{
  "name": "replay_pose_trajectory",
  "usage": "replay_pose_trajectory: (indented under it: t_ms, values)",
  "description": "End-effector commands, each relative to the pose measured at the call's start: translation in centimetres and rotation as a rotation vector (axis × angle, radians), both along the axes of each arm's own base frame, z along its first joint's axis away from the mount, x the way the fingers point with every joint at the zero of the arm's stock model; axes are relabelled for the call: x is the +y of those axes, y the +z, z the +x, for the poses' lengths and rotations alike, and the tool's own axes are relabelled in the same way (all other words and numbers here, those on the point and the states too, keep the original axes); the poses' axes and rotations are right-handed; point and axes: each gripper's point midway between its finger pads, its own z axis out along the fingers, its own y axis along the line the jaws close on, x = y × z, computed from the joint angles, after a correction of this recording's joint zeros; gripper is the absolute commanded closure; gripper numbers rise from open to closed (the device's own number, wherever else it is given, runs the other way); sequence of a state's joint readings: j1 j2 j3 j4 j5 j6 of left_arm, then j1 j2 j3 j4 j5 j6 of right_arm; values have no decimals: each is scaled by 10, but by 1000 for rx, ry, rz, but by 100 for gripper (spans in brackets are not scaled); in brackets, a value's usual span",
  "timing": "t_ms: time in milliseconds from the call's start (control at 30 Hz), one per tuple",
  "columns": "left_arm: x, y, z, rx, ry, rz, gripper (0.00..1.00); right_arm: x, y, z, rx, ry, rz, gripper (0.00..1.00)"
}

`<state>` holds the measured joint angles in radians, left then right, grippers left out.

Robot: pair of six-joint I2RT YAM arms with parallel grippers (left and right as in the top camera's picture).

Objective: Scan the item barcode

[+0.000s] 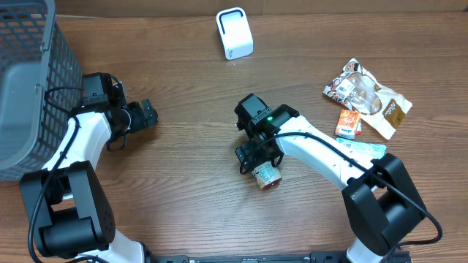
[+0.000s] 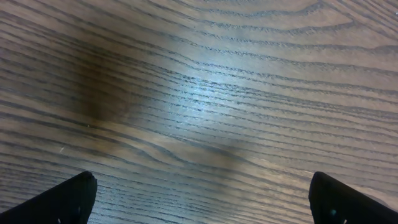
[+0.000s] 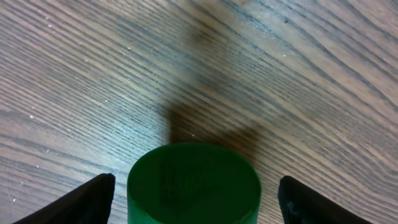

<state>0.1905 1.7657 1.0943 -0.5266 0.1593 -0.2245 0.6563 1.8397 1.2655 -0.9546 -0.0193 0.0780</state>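
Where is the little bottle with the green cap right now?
Overhead, the green-capped bottle sits just right of centre, between the open fingers of the right gripper; the snack packets lie farther right.

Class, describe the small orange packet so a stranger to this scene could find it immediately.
Start at the wooden table and look to its right side, where a few packets lie together. Just nearer the robot than the big crinkled snack bag sits the small orange packet; it is the only orange, boxy one, unlike the pale flat sachet beside it.
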Motion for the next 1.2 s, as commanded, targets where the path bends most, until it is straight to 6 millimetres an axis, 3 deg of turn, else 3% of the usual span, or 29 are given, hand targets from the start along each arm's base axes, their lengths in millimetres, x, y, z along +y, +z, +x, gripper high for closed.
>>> replay_pose_trajectory:
  t_ms: [0,167,267,467,767,933,1167]
  values:
    - [5,2,4,-10,-7,22,0,-6,-6,0,-13,3,-36,16]
    - [5,2,4,-10,-7,22,0,-8,-14,0,-25,1,-37,16]
    - [5,2,4,-10,-7,21,0,-7,-14,1,-29,1,-33,26]
    - [5,2,4,-10,-7,22,0,-6,-12,2,-33,1,-30,28]
    - [5,2,4,-10,-7,21,0,-3,1,5,-29,-3,-28,46]
    - [5,2,4,-10,-7,22,0,2,30,11,-63,-31,3,49]
    - [5,2,4,-10,-7,22,0,7,94,18,-198,-103,129,50]
